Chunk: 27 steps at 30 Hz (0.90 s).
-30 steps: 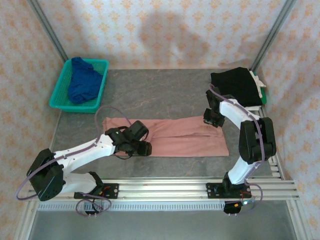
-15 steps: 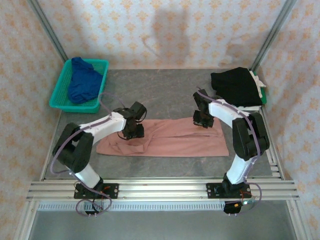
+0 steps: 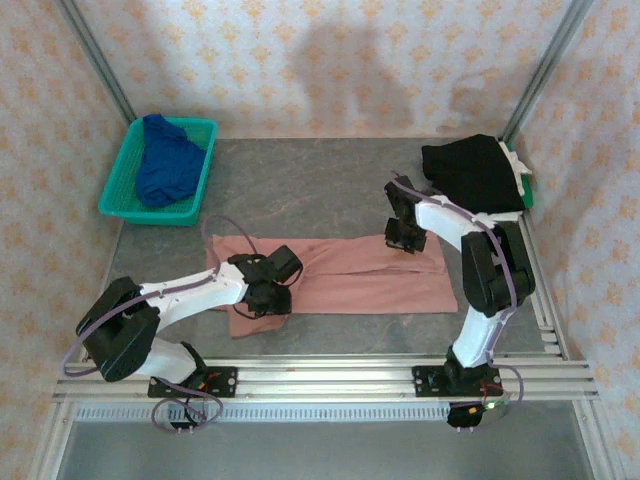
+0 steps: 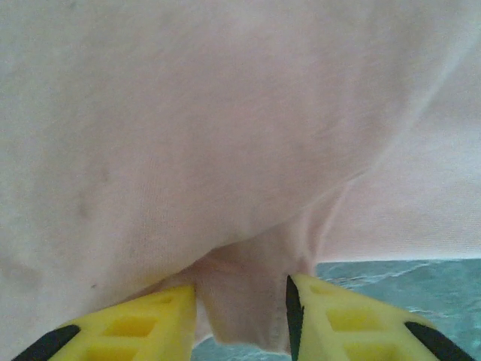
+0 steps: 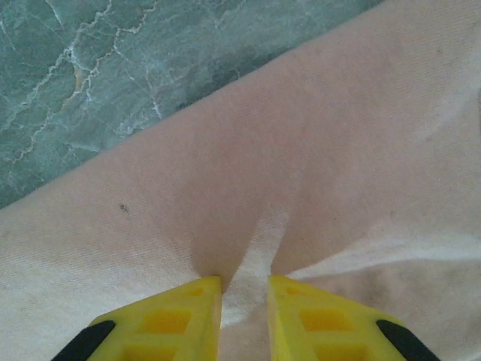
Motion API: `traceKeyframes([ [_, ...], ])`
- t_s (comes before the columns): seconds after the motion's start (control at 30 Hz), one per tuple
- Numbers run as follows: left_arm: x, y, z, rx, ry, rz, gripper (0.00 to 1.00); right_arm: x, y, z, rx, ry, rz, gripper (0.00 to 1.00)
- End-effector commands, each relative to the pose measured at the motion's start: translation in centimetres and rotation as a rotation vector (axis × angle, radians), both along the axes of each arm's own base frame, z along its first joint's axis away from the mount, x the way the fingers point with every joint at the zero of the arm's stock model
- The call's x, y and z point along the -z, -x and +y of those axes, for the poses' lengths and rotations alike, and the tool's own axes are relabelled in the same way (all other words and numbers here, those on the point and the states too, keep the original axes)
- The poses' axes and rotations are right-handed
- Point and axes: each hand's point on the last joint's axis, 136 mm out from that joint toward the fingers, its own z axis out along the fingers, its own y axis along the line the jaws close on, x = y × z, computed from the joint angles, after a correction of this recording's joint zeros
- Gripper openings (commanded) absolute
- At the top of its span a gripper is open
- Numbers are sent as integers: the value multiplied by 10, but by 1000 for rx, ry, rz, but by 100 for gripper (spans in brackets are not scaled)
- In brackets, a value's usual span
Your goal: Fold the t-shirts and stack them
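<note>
A dusty-pink t-shirt [image 3: 360,275] lies as a long band across the middle of the table. My left gripper [image 3: 268,292] is at its left part, opening around a hanging fold of the pink t-shirt [image 4: 248,301] between the yellow fingers [image 4: 135,323]. Over at the band's far right edge, my right gripper [image 3: 404,238] is part open just over the pink t-shirt [image 5: 248,278]. A royal-blue t-shirt [image 3: 165,160] lies crumpled in the basket. At the back right rests a folded black t-shirt [image 3: 475,172].
The teal mesh basket [image 3: 118,190] stands at the back left corner. The black t-shirt lies on something white and green [image 3: 522,170] by the right wall. Bare grey tabletop [image 3: 310,185] stretches behind the pink band. A metal rail [image 3: 330,378] runs along the near edge.
My left gripper swung to the band's far side, closed on the cloth, then came back toward the near edge, dragging the left end into a bunch. The right gripper shifted slightly left.
</note>
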Motion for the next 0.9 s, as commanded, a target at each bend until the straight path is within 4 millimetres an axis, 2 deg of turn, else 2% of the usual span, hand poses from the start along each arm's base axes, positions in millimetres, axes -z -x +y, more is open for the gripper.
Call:
traceKeyframes([
  [0.0,-17,-11,7,-32,-21,-50,41,-7,-1,0,-14,6,-9,23],
  [0.1,-41,-33,8,-29,0,-96,42,-7,4,5,-32,-2,-11,23],
  [0.17,-53,-47,17,-30,-27,-129,46,-4,9,1,-31,16,0,23],
  [0.23,-56,-62,32,-52,-77,-138,50,-3,15,-6,-21,43,0,23],
  [0.37,-44,-80,69,-132,-172,-95,54,-7,27,-19,-15,91,-7,26],
  [0.5,-30,-88,117,-272,-231,-54,57,-8,39,-46,16,196,-8,34],
  [0.6,-26,-91,143,-350,-256,-53,59,-3,41,-60,48,198,7,34],
  [0.77,-27,-101,162,-398,-266,-68,59,1,38,-73,79,184,7,35],
  [0.87,-15,-106,167,-416,-247,-45,57,7,38,-81,101,183,18,37],
])
